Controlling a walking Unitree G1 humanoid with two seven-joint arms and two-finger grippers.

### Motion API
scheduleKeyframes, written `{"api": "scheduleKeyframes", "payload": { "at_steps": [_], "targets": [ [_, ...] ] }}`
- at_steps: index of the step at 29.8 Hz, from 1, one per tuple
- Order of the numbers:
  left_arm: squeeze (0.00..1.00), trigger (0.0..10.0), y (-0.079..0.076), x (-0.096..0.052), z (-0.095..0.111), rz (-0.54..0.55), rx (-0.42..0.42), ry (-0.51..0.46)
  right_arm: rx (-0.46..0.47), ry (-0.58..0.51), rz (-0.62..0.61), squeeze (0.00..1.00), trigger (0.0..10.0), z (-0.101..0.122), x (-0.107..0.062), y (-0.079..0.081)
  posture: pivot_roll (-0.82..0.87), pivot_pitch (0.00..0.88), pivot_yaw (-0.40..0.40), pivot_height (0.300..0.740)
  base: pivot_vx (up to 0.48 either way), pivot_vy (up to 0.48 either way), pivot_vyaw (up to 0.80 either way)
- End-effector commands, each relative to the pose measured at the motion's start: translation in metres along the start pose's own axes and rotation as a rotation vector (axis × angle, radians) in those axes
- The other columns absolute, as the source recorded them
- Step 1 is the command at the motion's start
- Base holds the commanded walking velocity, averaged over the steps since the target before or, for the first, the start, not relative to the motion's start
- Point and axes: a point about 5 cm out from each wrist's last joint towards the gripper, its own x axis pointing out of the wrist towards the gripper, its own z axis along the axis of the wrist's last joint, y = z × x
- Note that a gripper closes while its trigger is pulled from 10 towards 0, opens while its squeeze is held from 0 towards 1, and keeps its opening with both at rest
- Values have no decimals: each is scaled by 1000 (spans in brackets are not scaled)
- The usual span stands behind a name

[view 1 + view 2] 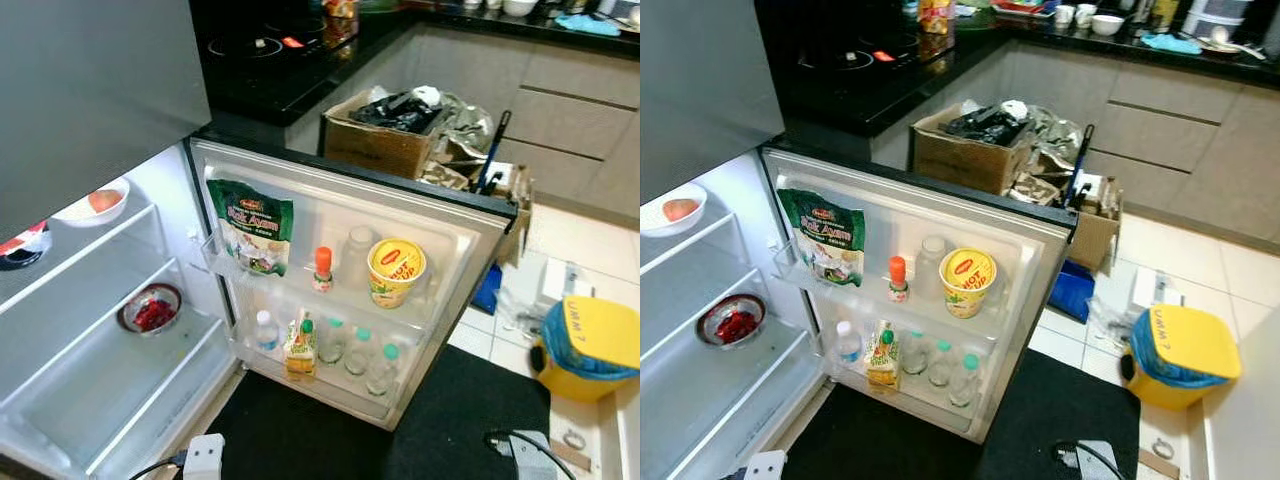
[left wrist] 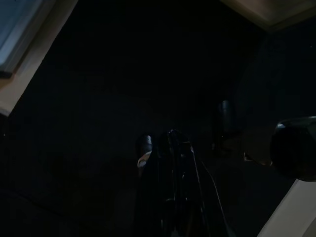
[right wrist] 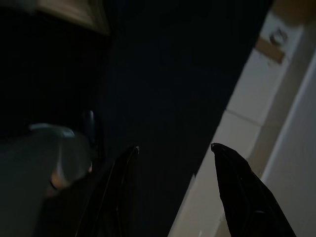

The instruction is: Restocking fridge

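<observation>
The fridge stands open, its door (image 1: 480, 225) swung toward me. The upper door shelf holds a green food bag (image 1: 250, 225), a small orange-capped bottle (image 1: 322, 268), a clear jar (image 1: 357, 252) and a yellow Hot Cup tub (image 1: 396, 272). On the lower door shelf stand several small water bottles (image 1: 358, 352) and a yellow juice carton (image 1: 299, 348). Inside, a white bowl (image 1: 95, 203) with an orange fruit sits on the top shelf, and a metal bowl (image 1: 151, 308) of red food on the lowest one. My right gripper (image 3: 173, 147) hangs open over a dark mat, holding nothing. My left gripper (image 2: 160, 143) hangs in shadow.
A black mat (image 1: 300, 435) lies before the fridge. Behind the door stand a cardboard box of rubbish (image 1: 385, 135) and a broom handle (image 1: 493, 150). A yellow bin with a blue liner (image 1: 590, 350) stands on the tiled floor at right. A black hob counter (image 1: 270, 60) runs behind.
</observation>
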Motion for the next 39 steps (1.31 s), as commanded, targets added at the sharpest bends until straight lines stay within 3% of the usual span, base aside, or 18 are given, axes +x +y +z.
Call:
{"api": "scheduleKeyframes", "payload": {
  "at_steps": [1, 14, 27, 32, 39],
  "targets": [
    [0, 10000, -3, 0, -5, -3, -2, 22, 18, -24, 9, 0, 10000, 3, 0, 1, -95, 35, -20, 740, 0, -375, 0],
    [0, 10000, -6, 1, -4, -11, -8, 19, 40, -68, 101, 0, 10000, 15, 2, 10, -94, 37, -22, 740, 0, -373, 0],
    [0, 10000, -7, 1, -5, -17, -17, 24, 17, -70, 150, 0, 10000, 15, 2, 13, -100, 37, -24, 740, 0, -350, 800],
    [0, 10000, -8, 1, -6, -18, -20, 27, 7, -78, 129, 0, 10000, 17, 2, 9, -104, 37, -26, 740, 0, 0, 771],
    [0, 10000, -11, 2, -6, -32, -17, 28, -2, -69, 91, 0, 10000, 16, 1, 4, -108, 37, -28, 740, 0, 0, 0]
  ]
}}
